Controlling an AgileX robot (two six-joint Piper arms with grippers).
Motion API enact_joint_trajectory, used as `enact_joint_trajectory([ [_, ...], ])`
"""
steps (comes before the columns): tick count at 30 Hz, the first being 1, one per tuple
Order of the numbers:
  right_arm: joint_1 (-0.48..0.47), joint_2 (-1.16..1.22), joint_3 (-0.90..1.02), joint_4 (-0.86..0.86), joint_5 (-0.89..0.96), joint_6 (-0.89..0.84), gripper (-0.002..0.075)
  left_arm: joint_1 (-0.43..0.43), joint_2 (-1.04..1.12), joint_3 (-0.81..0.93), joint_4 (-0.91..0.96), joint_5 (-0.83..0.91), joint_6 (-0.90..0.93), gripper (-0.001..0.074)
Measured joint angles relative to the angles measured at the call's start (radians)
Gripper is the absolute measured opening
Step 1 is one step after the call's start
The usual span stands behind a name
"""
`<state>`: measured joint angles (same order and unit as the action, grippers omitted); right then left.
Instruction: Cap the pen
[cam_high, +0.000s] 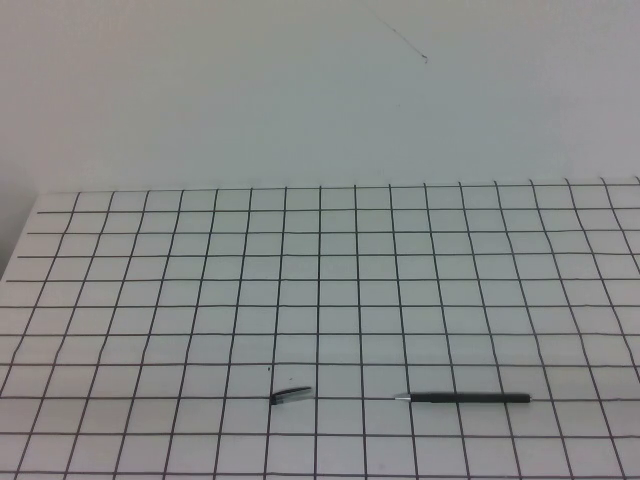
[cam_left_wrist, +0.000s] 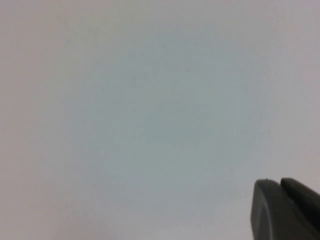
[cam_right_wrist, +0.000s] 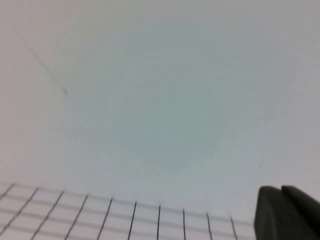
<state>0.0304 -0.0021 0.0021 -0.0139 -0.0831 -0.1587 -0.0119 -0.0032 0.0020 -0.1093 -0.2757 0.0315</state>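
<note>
The thin black pen (cam_high: 468, 398) lies flat near the table's front edge, right of centre, with its silver tip pointing left. The short dark cap with a silvery clip (cam_high: 291, 396) lies about two grid squares to its left, apart from it. Neither gripper shows in the high view. In the left wrist view my left gripper (cam_left_wrist: 280, 182) shows as two dark fingertips pressed together, empty, facing a blank white wall. In the right wrist view my right gripper (cam_right_wrist: 281, 189) looks the same, shut and empty, above the far part of the grid.
The table (cam_high: 320, 280) is a white surface with a black grid, and it also shows in the right wrist view (cam_right_wrist: 100, 215). A plain white wall (cam_high: 320, 90) stands behind it. The table's left edge runs along the left of the high view.
</note>
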Motion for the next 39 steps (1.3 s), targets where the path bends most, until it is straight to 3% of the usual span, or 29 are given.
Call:
enact_joint_trajectory([
  [11,0.0,0.002,-0.003,0.005,-0.285,-0.009,0.0,0.0,0.0,0.0,0.0,-0.136,-0.003,0.0],
  [16,0.0,0.002,-0.003,0.014,-0.306,-0.019,0.0,0.0,0.0,0.0,-0.007,-0.194,-0.037,0.0],
  [18,0.0,0.002,-0.003,0.014,-0.291,-0.019,0.0,0.0,0.0,-0.002,-0.025,-0.135,-0.057,0.0],
  [23,0.0,0.002,-0.072,0.014,-0.102,-0.015,0.0,0.0,0.0,-0.126,-0.014,0.248,-0.051,0.0],
  [27,0.0,0.002,-0.193,-0.014,0.118,-0.063,0.0,0.0,0.002,-0.2,0.109,0.409,0.052,0.0],
  [36,0.0,0.253,-0.507,0.042,0.531,-0.082,0.0,0.0,0.036,-0.252,0.082,0.433,0.096,0.0],
  [39,0.0,0.403,-0.618,0.101,0.626,-0.218,0.0,0.0,0.037,-0.248,0.054,0.465,0.096,0.0],
])
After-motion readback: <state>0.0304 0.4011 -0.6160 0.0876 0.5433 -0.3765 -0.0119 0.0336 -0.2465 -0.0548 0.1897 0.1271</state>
